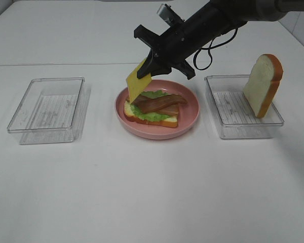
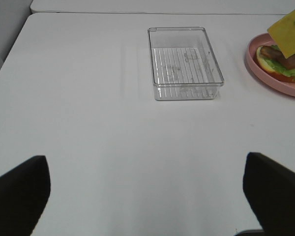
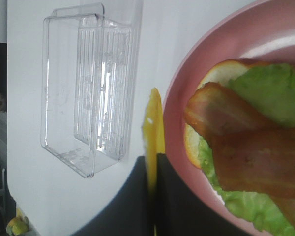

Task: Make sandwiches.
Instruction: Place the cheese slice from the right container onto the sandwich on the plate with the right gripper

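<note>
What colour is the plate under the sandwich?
Pink; the plate shows best in the exterior high view.

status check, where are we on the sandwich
Right gripper shut on cheese square, hanging above the open sandwich on the pink plate. Left gripper open, empty. Top bread slice waiting in right tray. Nothing blocking.

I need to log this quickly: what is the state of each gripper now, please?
Left gripper: open, holding nothing.
Right gripper: closed on the yellow cheese square, above the pink plate.
</note>
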Controlling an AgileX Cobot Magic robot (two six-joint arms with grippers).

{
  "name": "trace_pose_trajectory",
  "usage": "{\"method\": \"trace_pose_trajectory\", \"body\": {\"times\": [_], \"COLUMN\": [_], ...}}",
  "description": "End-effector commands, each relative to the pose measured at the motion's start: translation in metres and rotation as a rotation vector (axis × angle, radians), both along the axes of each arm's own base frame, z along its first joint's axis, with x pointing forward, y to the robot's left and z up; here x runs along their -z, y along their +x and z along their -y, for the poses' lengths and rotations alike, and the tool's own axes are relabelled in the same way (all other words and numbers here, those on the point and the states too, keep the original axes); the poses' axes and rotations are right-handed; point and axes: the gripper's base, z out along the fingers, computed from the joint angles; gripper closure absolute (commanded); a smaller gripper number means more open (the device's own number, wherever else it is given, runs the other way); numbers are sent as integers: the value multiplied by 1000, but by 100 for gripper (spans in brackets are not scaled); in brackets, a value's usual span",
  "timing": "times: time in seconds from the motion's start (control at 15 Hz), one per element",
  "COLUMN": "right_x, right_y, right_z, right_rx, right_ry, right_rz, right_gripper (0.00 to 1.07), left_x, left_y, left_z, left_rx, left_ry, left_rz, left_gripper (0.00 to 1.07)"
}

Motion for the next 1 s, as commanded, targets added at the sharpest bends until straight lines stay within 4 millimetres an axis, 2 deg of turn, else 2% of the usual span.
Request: {"method": "trace_pose_trajectory", "body": {"times": [0.07, 0.27, 0.4, 0.73, 0.87, 0.93, 1.0], "right_x": [0, 12, 30, 32, 32, 31, 25], "right_y": [3, 4, 3, 2, 2, 1, 0], "right_z": [3, 2, 2, 6, 6, 7, 10], "right_rx": [35, 47, 34, 17, 19, 9, -15], "right_ry": [-18, -18, -36, -93, -100, -111, -149], "right_rz": [29, -10, -63, -55, -66, -65, -36], "right_gripper": [107, 107, 107, 107, 89, 66, 36], "left_x": [-1, -1, -1, -1, -1, -1, -1], "left_y": [-2, -2, -2, -2, -2, -2, -2], "left_z": [1, 1, 1, 1, 1, 1, 1], "left_rx": [-1, -1, -1, -1, -1, -1, -1], "left_ry": [-13, -13, -13, -13, -13, -13, -13], "left_rz": [28, 28, 28, 28, 28, 28, 28], "left_gripper": [6, 6, 6, 6, 6, 6, 6]}}
